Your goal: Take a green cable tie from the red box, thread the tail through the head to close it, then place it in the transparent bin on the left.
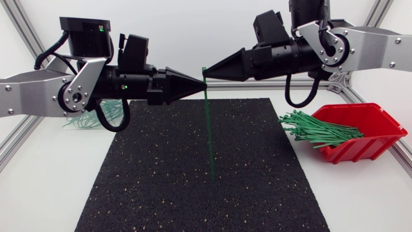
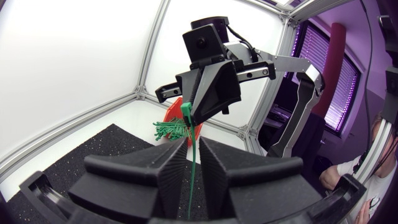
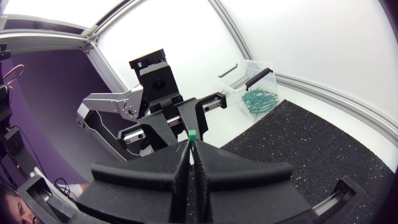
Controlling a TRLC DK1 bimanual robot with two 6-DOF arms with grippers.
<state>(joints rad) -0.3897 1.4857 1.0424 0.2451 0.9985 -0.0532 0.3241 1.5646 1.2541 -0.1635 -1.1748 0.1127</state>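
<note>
My right gripper (image 1: 206,72) is shut on the head end of a green cable tie (image 1: 208,129). The tie hangs straight down, and its tail ends just above the black mat (image 1: 161,180). My left gripper (image 1: 203,83) meets it tip to tip from the left, just below the head. In the left wrist view the tie (image 2: 191,168) runs through a narrow gap between the left gripper's fingers (image 2: 194,143), which stand slightly apart. In the right wrist view the tie's head (image 3: 193,134) sticks out past my right gripper (image 3: 189,145). The red box (image 1: 370,138) holds a bundle of green ties (image 1: 318,129).
The transparent bin (image 3: 252,93), with several green ties in it, stands at the back left and is partly hidden behind my left arm in the head view. The red box lies tilted at the right edge of the mat, and ties spill out toward the mat.
</note>
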